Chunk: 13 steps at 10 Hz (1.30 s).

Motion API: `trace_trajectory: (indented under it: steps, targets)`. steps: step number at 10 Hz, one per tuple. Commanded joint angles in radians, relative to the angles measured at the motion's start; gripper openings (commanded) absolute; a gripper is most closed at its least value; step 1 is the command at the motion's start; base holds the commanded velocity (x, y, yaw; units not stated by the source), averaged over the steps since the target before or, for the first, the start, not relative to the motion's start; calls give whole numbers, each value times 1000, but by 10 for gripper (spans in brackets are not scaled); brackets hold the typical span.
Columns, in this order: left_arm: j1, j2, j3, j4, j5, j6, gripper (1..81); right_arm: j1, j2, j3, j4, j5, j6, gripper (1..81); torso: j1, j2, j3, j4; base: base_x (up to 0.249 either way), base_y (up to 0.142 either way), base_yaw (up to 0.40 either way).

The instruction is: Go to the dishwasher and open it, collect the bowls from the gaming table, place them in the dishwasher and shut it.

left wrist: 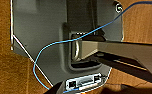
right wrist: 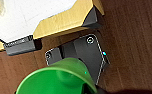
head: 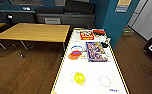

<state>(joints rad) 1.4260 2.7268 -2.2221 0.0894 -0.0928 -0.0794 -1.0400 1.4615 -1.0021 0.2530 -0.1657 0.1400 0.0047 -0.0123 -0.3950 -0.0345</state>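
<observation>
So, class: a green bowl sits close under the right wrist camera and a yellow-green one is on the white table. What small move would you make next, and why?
Probably reach the left arm toward the yellow-green bowl on the gaming table. It rests near the table's close end, while the bright green bowl appears already at the right arm, off the table over the wooden floor.

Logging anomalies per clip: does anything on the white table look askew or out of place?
Mildly. The yellow-green bowl lies tilted on the gaming table, partly off a ring mark. Nothing looks spilled or damaged.
</observation>
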Motion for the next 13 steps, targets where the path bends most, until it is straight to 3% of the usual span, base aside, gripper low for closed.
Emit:
trace_trajectory:
  steps: [1,2,3,5,6,8,10,13]
  targets:
    - [-29,-247,280,-5,52,-2,811,-423,118,-54,10,472,-205,10,0,0,0,0,0,0,0]
    - [-32,-307,345,-4,21,-2,811,-481,183,-97,-4,536,-204,10,0,0,0,0,0,0,0]
    - [-44,-361,405,0,1,-2,811,-510,238,-143,-4,555,-203,10,0,0,0,0,0,0,0]
    - [-77,-490,551,-5,-17,-2,811,-536,338,-191,-7,557,-206,10,0,0,0,0,0,0,0]
    - [-94,-557,626,-7,-56,-12,811,-552,370,-196,-20,557,-209,10,0,0,0,0,0,0,0]
    - [-150,-685,762,-2,-91,-79,811,-553,411,-206,-35,568,-207,10,0,0,0,0,0,0,0]
    - [-234,-804,898,-5,-93,-118,811,-550,456,-243,-34,569,-206,10,0,0,0,0,0,0,0]
    - [-354,-874,941,3,-91,-300,811,-544,484,-246,-35,574,-207,10,0,0,0,0,0,0,0]
